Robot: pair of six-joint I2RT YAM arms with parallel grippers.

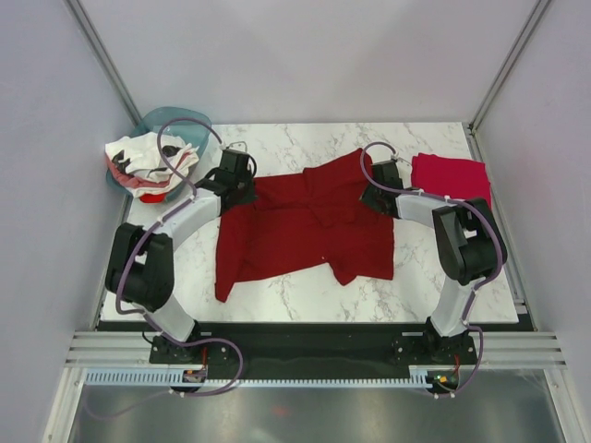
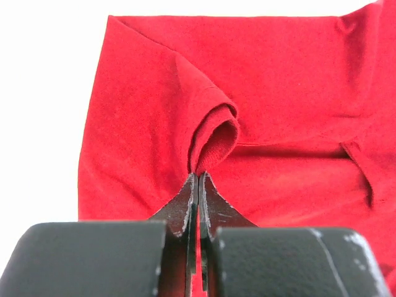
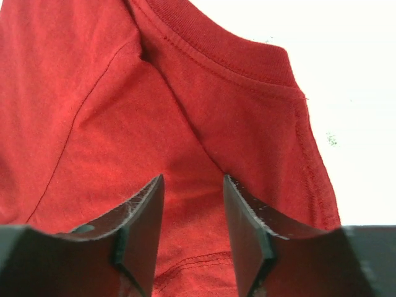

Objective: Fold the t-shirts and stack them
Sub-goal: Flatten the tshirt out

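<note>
The dark maroon t-shirt point(image 1: 295, 231) is lying spread on the marble table point(image 1: 277, 300), the left gripper point(image 2: 198, 180) clamping a raised fold at its left edge and the right gripper point(image 3: 193, 185) hanging over its collar, fingers apart. A folded crimson t-shirt point(image 1: 451, 175) is sitting far right; white t-shirts point(image 1: 138, 161), their black and red marks too small to read, are spilling from the teal basin point(image 1: 180, 117) far left.

A spread t-shirt point(image 1: 305, 231) lies on the desk point(image 1: 305, 297), left end effector point(image 1: 247, 189) at its left edge, right end effector point(image 1: 371, 194) at its right, a folded t-shirt point(image 1: 451, 175) farther right, heaped t-shirts point(image 1: 143, 166) in a basin point(image 1: 180, 118) behind-left.
</note>
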